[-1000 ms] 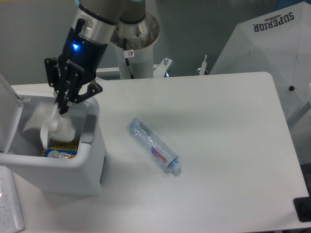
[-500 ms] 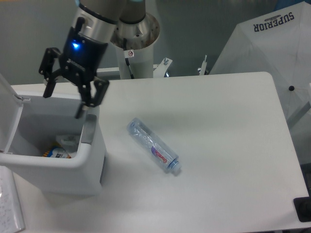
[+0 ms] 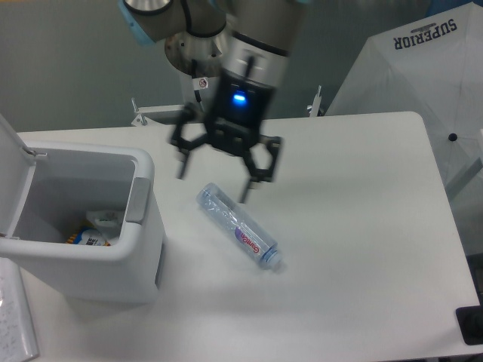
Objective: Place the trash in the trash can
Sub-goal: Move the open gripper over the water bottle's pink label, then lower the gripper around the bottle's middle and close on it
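We see the trash can (image 3: 139,253) at the table's (image 3: 362,226) left edge, lid (image 3: 11,162) hinged up and back on its far-left side. Boxy white plastic, rounded thick rim, grey panel on the side facing the bottle. Inside, low in the bin: a pale crumpled wad (image 3: 104,220) and next to it something with blue and yellow print (image 3: 84,239); we can't tell what that printed item is.

The bottle (image 3: 238,225) lies flat on the table, well apart from the can, to its right. Long axis runs diagonally, from upper left down to lower right, cap end toward the lower right. Clear plastic, ribbed and a bit crushed, pink-purple label band near the cap half.

The gripper (image 3: 215,185) hangs over the table above the bottle's upper-left end, fingers spread wide, nothing between them. One fingertip sits left of the bottle, the other looks right beside its upper part from this view; we can't tell if that one touches it. Black finger linkages, slightly motion-blurred, blue light lit on the wrist body, silver and black arm segment above.

Table top is matte white with rounded corners. A white umbrella (image 3: 430,90) with "SUPERIOR" printed on it stands past the right edge.
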`<state>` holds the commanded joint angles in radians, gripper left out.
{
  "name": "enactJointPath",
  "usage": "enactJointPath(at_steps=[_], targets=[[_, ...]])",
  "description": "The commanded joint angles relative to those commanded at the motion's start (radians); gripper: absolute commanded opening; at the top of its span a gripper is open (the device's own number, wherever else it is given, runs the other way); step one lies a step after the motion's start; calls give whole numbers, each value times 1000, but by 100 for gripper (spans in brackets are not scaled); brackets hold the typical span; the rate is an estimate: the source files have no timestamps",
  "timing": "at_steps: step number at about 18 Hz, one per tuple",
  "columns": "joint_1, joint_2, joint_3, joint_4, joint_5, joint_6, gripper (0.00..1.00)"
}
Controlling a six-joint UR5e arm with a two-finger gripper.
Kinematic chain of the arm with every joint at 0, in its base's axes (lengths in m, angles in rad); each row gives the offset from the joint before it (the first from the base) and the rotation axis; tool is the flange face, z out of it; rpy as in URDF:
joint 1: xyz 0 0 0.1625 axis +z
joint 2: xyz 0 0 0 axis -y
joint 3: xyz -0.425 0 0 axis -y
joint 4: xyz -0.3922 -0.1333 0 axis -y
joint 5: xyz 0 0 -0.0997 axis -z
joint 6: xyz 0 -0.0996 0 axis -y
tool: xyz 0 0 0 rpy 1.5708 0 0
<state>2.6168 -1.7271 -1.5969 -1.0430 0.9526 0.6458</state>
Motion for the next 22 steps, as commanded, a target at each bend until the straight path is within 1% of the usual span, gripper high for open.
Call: enactJointPath(at_steps=[2, 4, 5, 7, 9, 11, 13, 16, 18, 20, 22], targets=[[3, -32, -8, -17, 9, -20, 100], [0, -55, -12, -26, 99, -104, 100], [-1, -78, -8, -26, 150, -148, 100], [-11, -152, 21, -25, 228, -228, 100], [-46, -213, 60, -26, 299, -297, 100], [-72, -264, 92, -20, 345, -365, 100], [-92, -302, 115, -20, 388, -412, 100], [-123, -327, 118, -20, 442, -454, 100], [-133, -345, 118, -19, 477, -503, 100], [-155, -350, 114, -14, 526, -566, 100], [-158, -361, 110, -14, 566, -613, 100]])
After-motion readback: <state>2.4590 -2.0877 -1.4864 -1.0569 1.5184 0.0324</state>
